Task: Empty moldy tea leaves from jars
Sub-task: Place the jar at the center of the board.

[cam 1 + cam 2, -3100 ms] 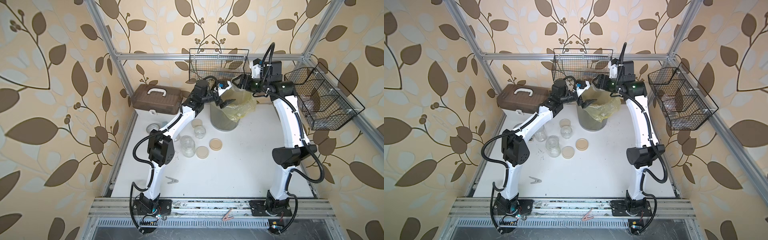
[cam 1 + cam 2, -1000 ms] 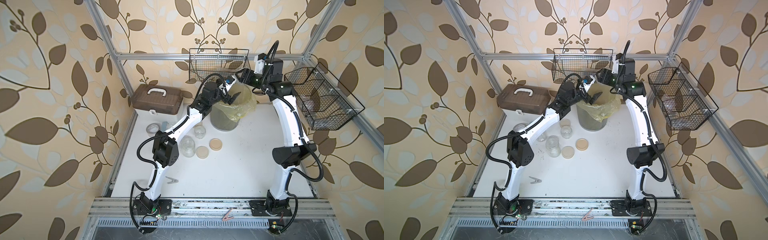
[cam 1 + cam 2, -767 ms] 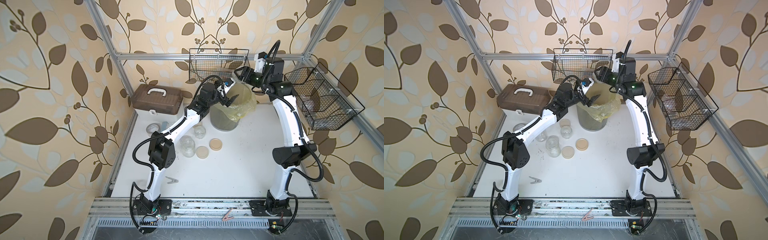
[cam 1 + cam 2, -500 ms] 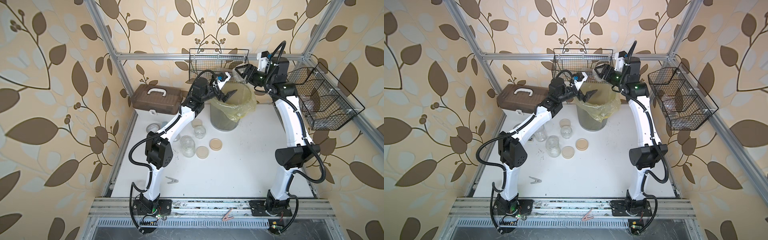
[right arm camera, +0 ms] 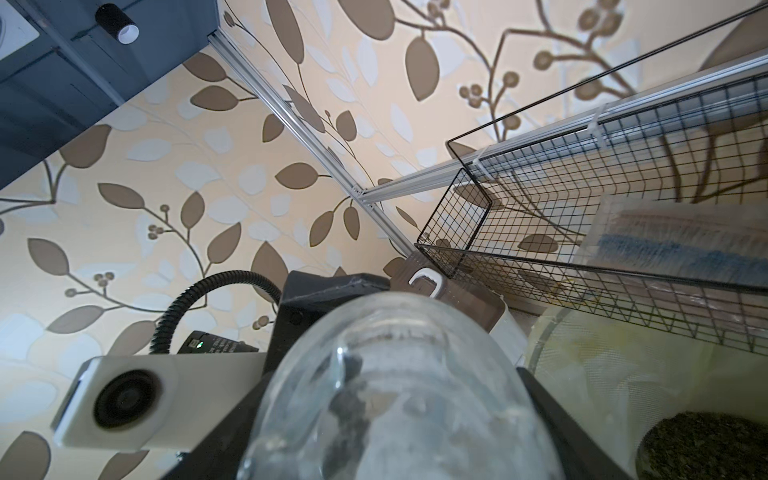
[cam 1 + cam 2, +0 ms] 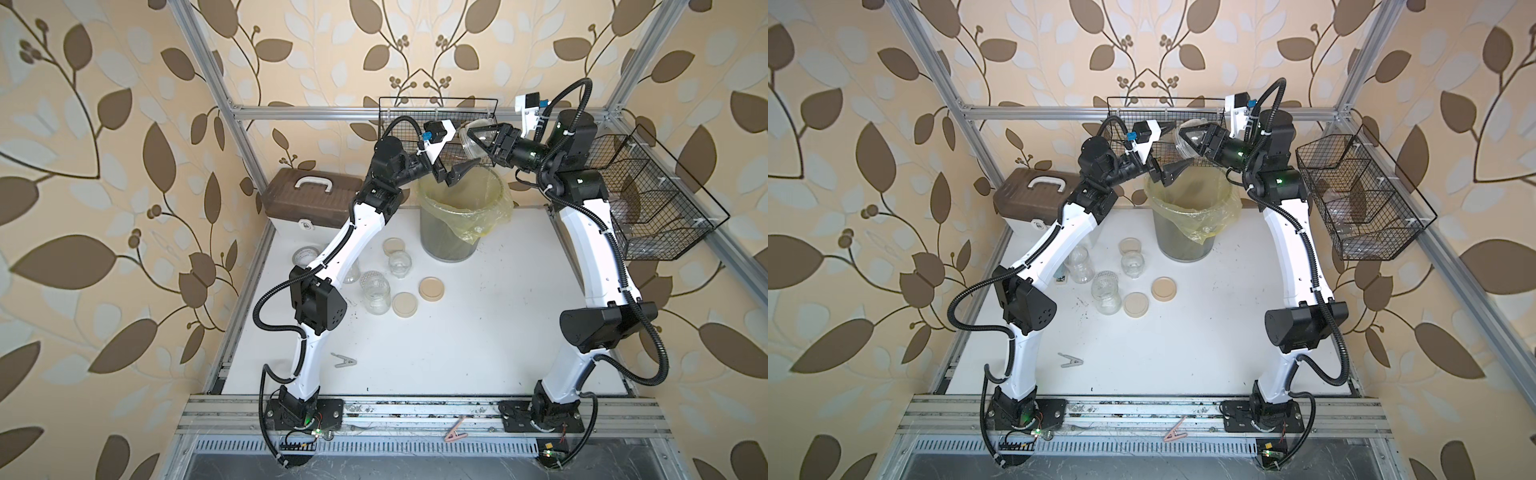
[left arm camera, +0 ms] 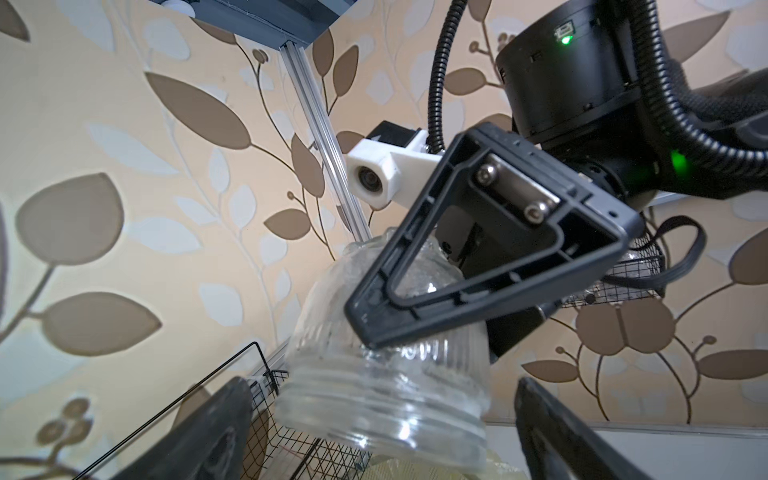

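Leaf-patterned walls enclosed the white table (image 6: 478,332), with the bin (image 6: 446,245) at its back. Above the bin's far rim the right gripper (image 6: 478,143) was clamped on a jar (image 5: 395,386), tilted mouth-down. The left gripper (image 7: 382,415) hung fully spread and empty, its jaws either side of the jar's mouth.

Risks, as judged: contact from the left jaws could knock the glass loose and drop it into the bin. A mouth too near the rim could spill residue outside.

The jar looked clear, ribbed and nearly empty, with a few dark specks clinging inside. The leaves (image 5: 706,444) lay as a dull dark mass in the bin.
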